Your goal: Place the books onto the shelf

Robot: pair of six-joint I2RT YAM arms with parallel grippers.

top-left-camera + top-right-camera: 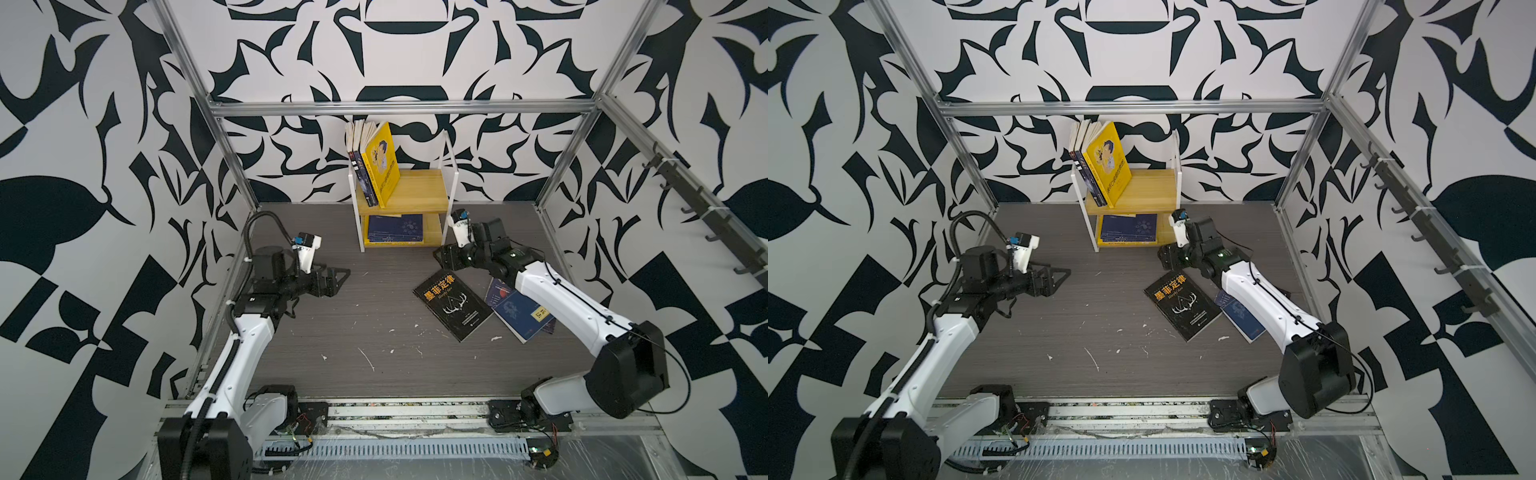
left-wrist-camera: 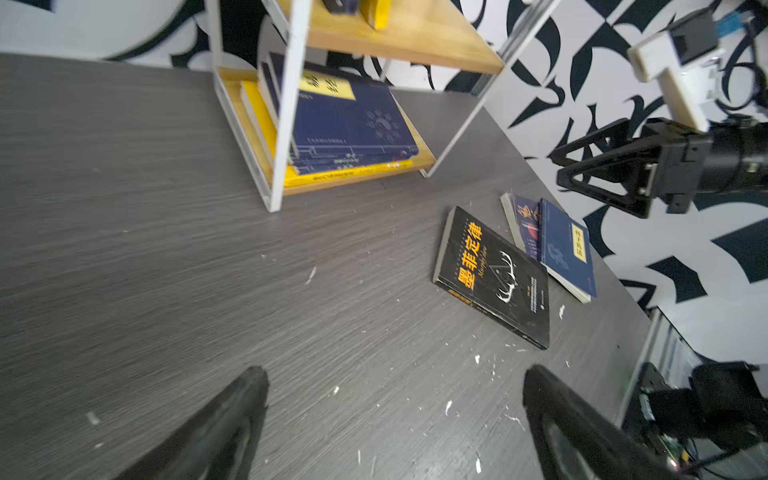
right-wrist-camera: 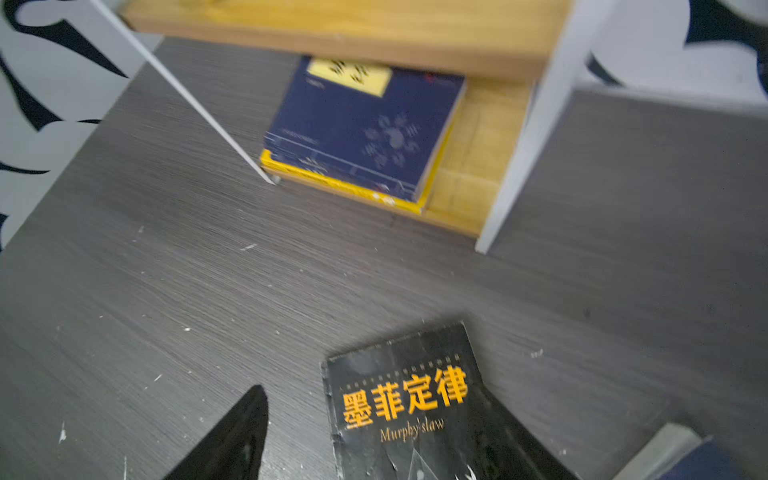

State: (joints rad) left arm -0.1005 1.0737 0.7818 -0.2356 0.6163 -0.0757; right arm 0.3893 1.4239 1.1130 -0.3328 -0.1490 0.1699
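The shelf [image 1: 419, 191] stands at the back of the table. Several books [image 1: 376, 166] lean upright on its upper board, a yellow one in front. A navy book [image 1: 395, 227] lies flat on a yellow one in the lower tier. A black book with gold characters [image 1: 453, 305] and two navy books [image 1: 519, 311] lie flat on the table at the right. My right gripper [image 1: 441, 254] hovers open between the shelf's right leg and the black book [image 3: 399, 415], holding nothing. My left gripper [image 1: 338, 277] is open and empty over bare table at the left [image 2: 397, 374].
Aluminium frame posts [image 1: 232, 153] and patterned walls close in the table at the back and sides. The right arm's forearm [image 1: 561, 303] passes over the navy books. White flecks dot the grey table [image 1: 365, 357].
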